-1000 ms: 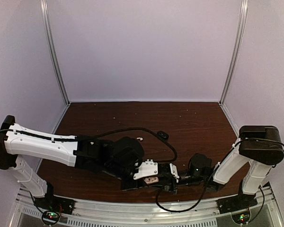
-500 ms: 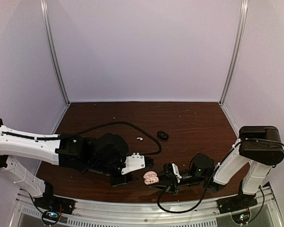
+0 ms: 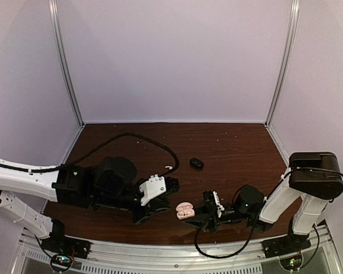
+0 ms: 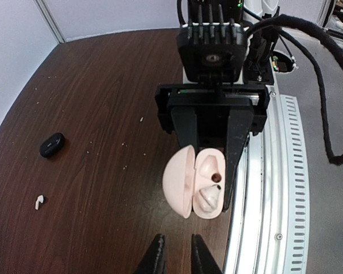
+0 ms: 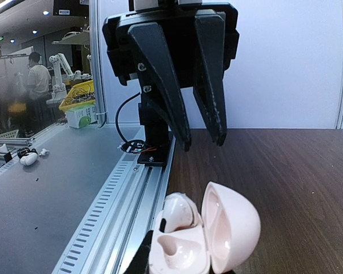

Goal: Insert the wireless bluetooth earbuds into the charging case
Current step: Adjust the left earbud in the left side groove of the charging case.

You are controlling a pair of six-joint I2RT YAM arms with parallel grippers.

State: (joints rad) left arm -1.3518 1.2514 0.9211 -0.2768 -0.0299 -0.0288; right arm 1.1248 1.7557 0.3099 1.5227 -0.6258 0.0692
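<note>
Room: pale lilac walls around a dark wooden table.
Left gripper: raised over the table, fingers slightly apart, nothing between them, pointing at the right gripper.
Right gripper: facing the left one, clamped on the pink case.
Pink case: between the two grippers, lid swung open; a whitish earbud seems seated in the well nearer the left gripper.
Black oval item: on the table beyond both grippers, well apart from them.
White earbud: loose on the table just beyond the left gripper, untouched.
</note>
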